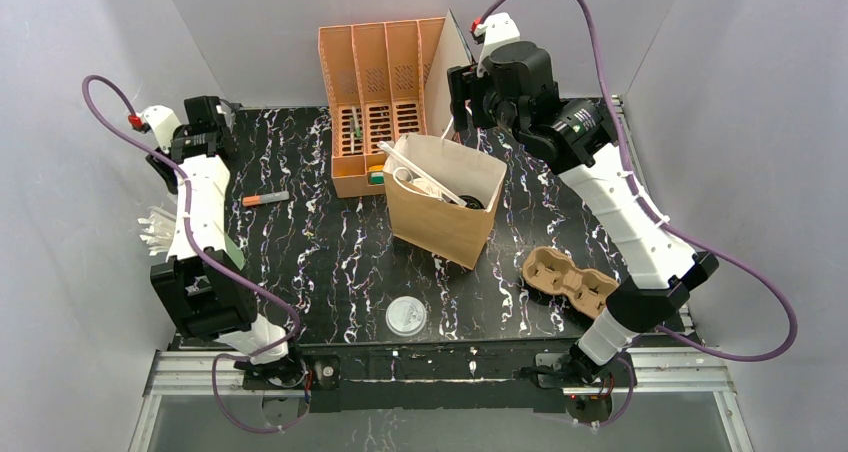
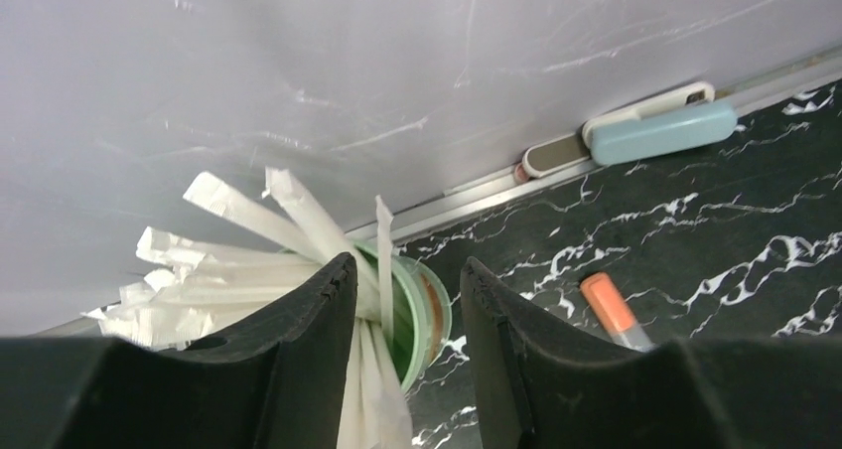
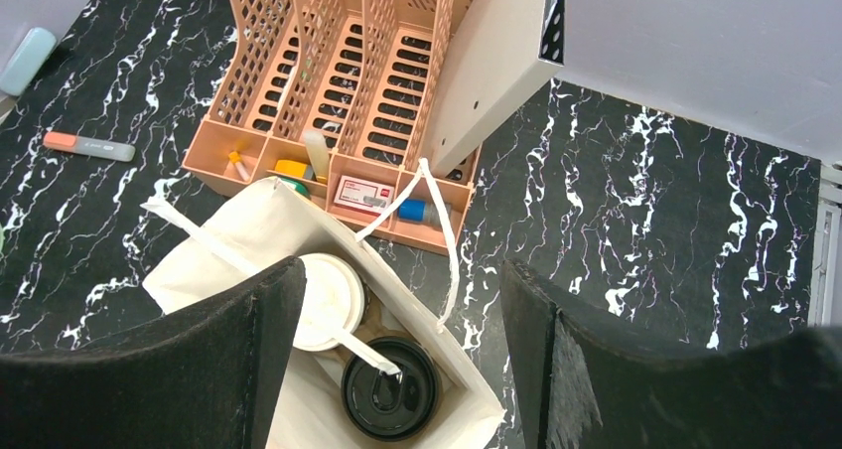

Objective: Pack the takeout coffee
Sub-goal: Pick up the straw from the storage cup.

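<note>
The brown paper bag [image 1: 440,222] stands open mid-table. In the right wrist view the white paper cup [image 3: 328,300], pale cream inside, stands in the bag [image 3: 238,225]. The black round lid [image 3: 390,387] sits beside the cup, not on it. A white wrapped straw [image 3: 362,350] lies across both. My right gripper [image 3: 402,270] is open and empty, high above the bag's far side [image 1: 468,107]. My left gripper [image 2: 407,265] is open at the far left. Its fingers straddle the rim of the green cup of white straws [image 2: 422,315] without clamping it.
An orange desk organizer [image 1: 375,92] stands behind the bag. A flat white lid [image 1: 406,315] lies near the front edge. A cardboard cup carrier [image 1: 568,275] lies at the right. An orange marker [image 1: 265,200] lies left of the bag, and a blue case [image 2: 660,131] lies by the wall.
</note>
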